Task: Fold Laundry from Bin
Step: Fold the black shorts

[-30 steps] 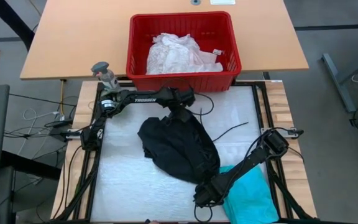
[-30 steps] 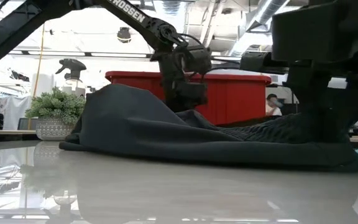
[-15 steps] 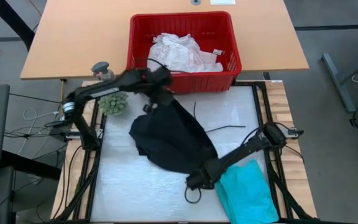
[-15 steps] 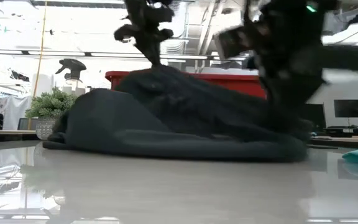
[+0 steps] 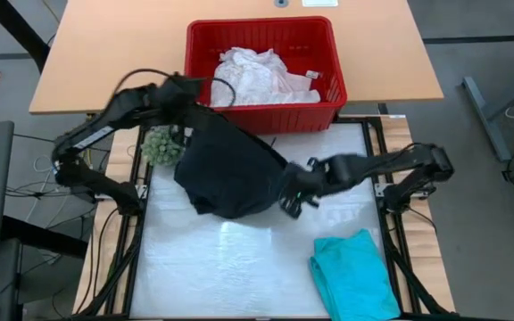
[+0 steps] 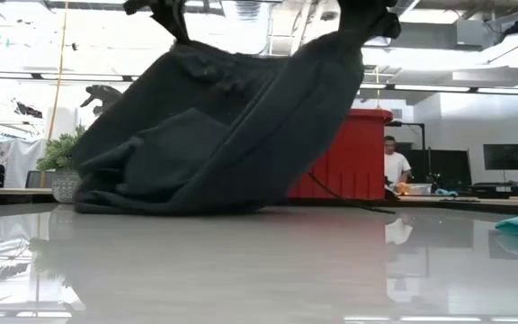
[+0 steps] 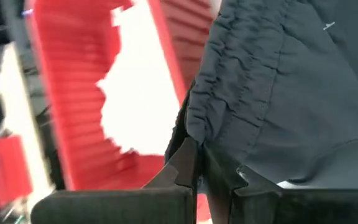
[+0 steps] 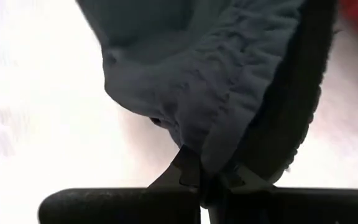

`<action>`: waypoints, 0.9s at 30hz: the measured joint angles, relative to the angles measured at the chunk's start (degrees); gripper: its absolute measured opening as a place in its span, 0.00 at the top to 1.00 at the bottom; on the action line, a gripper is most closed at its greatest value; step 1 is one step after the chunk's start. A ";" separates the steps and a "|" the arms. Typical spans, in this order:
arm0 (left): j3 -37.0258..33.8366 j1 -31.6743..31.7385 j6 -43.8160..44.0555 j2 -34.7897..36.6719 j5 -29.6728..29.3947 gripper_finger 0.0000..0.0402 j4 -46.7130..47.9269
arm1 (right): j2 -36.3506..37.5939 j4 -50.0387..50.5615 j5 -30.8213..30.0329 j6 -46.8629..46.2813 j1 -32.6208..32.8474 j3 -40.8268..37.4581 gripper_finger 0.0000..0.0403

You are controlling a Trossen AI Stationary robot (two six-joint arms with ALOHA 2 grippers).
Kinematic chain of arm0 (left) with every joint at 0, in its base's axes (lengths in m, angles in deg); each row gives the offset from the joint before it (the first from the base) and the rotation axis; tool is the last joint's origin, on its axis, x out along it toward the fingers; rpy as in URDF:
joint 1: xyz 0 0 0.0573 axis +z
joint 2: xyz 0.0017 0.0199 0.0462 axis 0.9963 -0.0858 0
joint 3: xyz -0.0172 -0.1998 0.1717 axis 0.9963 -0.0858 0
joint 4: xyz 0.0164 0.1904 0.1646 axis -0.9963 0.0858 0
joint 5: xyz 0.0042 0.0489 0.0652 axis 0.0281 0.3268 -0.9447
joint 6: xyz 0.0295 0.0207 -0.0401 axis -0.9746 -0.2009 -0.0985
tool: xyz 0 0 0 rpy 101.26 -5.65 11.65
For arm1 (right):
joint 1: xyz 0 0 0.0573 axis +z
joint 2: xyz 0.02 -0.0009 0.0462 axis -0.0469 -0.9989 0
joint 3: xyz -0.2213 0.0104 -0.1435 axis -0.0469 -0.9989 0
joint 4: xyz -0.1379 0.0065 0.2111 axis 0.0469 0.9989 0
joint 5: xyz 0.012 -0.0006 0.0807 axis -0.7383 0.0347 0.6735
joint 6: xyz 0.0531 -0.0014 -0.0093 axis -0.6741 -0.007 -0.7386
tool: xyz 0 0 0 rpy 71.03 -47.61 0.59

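A black garment [image 6: 232,135] hangs raised, its lower edge resting on the glossy surface [image 6: 259,270]. A red bin [image 6: 349,157] stands behind it.

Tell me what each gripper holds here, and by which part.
Both hold the black garment: the left gripper is shut on its gathered edge near the bin; the right gripper is shut on the gathered edge at the opposite end.

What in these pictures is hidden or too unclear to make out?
- Low view: both grippers are cut off by the top edge; only their lower parts and the black garment hanging from them show.
- Low view: the red bin is mostly hidden behind that garment.
- High view: whatever lies under the white lacy top in the bin is covered.
- Left wrist view: the bin is blurred.
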 joint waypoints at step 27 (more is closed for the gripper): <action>0.00 -11.67 -14.11 7.48 -33.22 1.00 -33.44 | 15.30 4.63 -18.10 29.80 -18.06 17.41 0.94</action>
